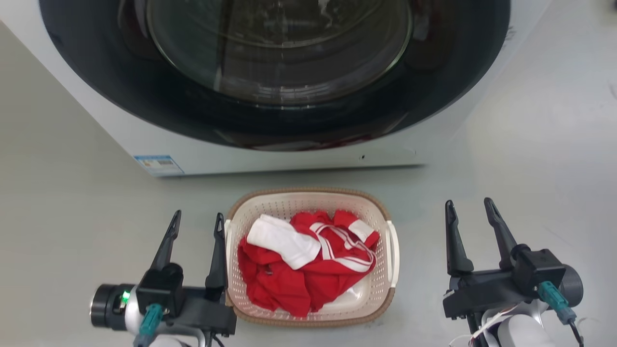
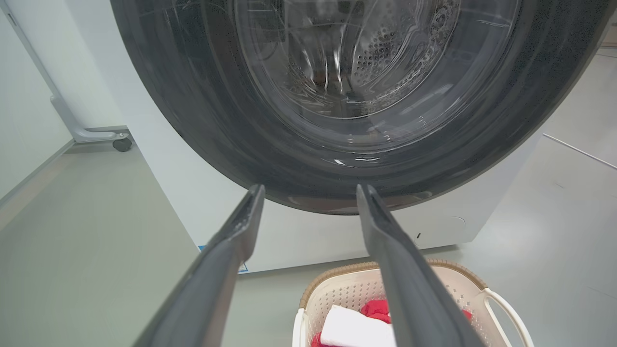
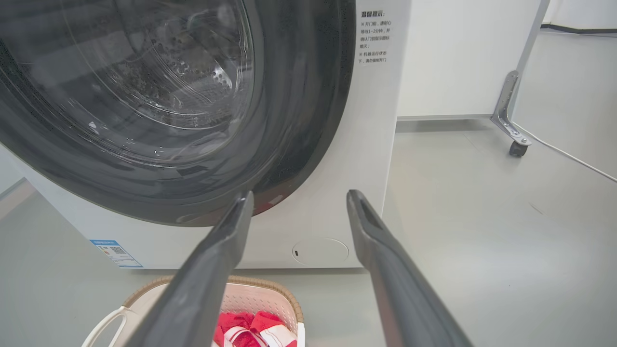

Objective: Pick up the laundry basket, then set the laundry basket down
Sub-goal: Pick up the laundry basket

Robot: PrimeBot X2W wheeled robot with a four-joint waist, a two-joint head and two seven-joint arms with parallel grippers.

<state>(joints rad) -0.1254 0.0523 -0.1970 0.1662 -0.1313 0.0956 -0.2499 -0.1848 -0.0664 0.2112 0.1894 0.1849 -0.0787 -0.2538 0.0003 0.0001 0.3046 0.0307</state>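
A white front-loading washing machine (image 1: 299, 161) with a dark round glass door (image 1: 274, 58) stands just behind the laundry basket (image 1: 308, 192), which rests upright on the grey floor (image 1: 72, 217). The left tool (image 1: 198, 214) hangs just beside the basket's left handle, fingers apart and empty; whether it touches the basket cannot be told. The right tool (image 1: 468, 202) is off the basket's right side, clear of it, fingers also spread and empty. Inside the basket lies a crumpled red garment (image 1: 279, 284) with a white cloth (image 1: 284, 241) on top.
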